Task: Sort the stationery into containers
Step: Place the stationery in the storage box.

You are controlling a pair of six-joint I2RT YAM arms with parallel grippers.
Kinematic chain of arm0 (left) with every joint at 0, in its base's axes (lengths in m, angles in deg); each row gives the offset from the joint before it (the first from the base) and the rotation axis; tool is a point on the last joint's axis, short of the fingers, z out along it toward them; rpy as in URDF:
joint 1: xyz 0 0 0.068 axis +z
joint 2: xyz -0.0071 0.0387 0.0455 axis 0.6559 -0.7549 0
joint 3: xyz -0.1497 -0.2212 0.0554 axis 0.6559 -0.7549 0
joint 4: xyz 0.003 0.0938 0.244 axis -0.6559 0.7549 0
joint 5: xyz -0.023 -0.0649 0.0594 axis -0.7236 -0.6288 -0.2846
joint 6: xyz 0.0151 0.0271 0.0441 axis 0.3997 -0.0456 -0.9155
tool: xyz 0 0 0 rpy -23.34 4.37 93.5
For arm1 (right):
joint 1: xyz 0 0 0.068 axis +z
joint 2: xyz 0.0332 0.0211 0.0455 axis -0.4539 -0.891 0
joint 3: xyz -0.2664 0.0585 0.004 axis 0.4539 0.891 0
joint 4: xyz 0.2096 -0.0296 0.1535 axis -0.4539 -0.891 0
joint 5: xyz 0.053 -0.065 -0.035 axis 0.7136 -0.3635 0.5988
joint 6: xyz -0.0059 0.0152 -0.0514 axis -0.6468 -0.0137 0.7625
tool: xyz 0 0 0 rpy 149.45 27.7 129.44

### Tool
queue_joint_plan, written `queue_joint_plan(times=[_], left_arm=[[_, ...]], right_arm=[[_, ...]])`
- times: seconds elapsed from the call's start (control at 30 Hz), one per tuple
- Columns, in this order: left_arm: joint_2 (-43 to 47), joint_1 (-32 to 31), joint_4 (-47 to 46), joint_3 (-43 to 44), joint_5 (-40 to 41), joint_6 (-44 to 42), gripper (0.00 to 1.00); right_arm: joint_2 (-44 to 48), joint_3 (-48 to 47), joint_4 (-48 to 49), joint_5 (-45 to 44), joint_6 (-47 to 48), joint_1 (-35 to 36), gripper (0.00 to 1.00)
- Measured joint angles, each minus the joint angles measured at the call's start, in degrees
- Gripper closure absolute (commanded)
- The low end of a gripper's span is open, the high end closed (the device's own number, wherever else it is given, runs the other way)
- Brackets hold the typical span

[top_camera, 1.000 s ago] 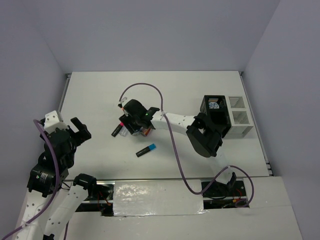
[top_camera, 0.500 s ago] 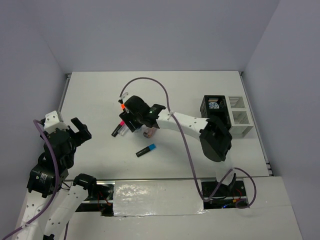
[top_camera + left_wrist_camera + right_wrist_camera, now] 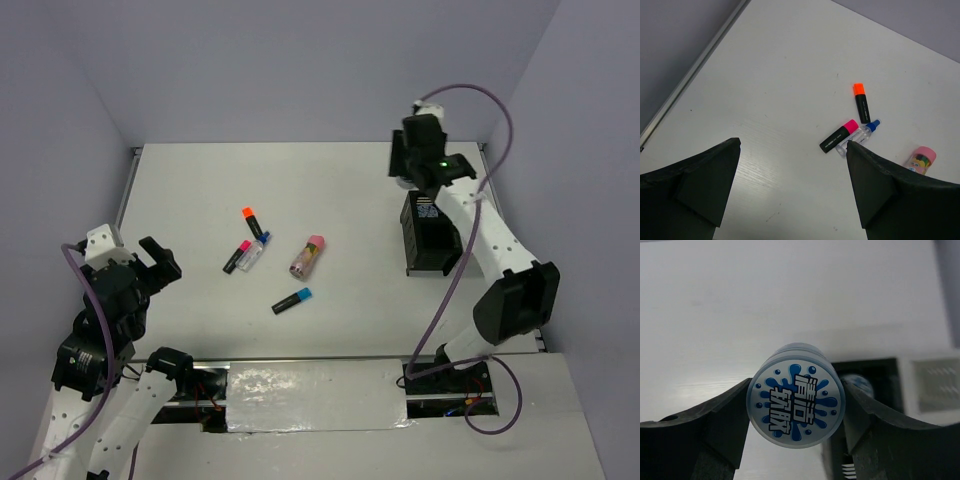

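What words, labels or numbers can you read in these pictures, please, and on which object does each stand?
"清洁" (probably; stylised black characters, with a second pair below that I cannot read): on the end face of the round blue-white patterned roll held in the right claw.
White print on the black orange-capped marker and the black pink-capped marker: too small to read.
Coloured label on the clear pink-capped tube: blurred.
Nothing else is legible.

A white table [image 3: 790, 60] lies beneath the left gripper [image 3: 792, 144]. A grey metal rail [image 3: 690, 75] borders it ahead and to that gripper's left, meeting a lilac-grey wall [image 3: 670, 30]. Behind the gripper, shiny white tape [image 3: 315, 393] covers the table's near edge.
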Motion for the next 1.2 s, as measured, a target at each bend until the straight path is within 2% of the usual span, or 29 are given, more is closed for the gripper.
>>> queue_joint_plan(times=[0.13, 0.23, 1.07, 1.13, 1.17, 1.2], left_arm=[[0.00, 0.00, -0.22, 0.00, -0.37, -0.20, 0.01], [0.00, 0.00, -0.50, 0.00, -0.52, -0.92, 0.01], [0.00, 0.00, -0.96, 0.00, -1.20, -1.07, 0.01], [0.00, 0.00, -0.96, 0.00, -1.25, -1.07, 0.01], [0.00, 0.00, -0.96, 0.00, -1.25, -1.07, 0.01], [0.00, 0.00, -0.96, 0.00, -1.25, -1.07, 0.01]], right_arm=[[3.50, 6.58, -2.01, -0.02, -1.11, -11.34, 1.00], [3.87, 8.98, -1.86, 2.43, -1.81, -15.19, 1.00], [2.93, 16.26, 1.55, 7.37, -2.43, -17.75, 1.00], [2.93, 16.26, 1.55, 7.41, -2.45, -17.75, 0.87], [2.93, 16.26, 1.55, 7.43, -2.45, -17.75, 0.55], [2.93, 16.26, 1.55, 7.45, -2.45, -17.75, 0.39]])
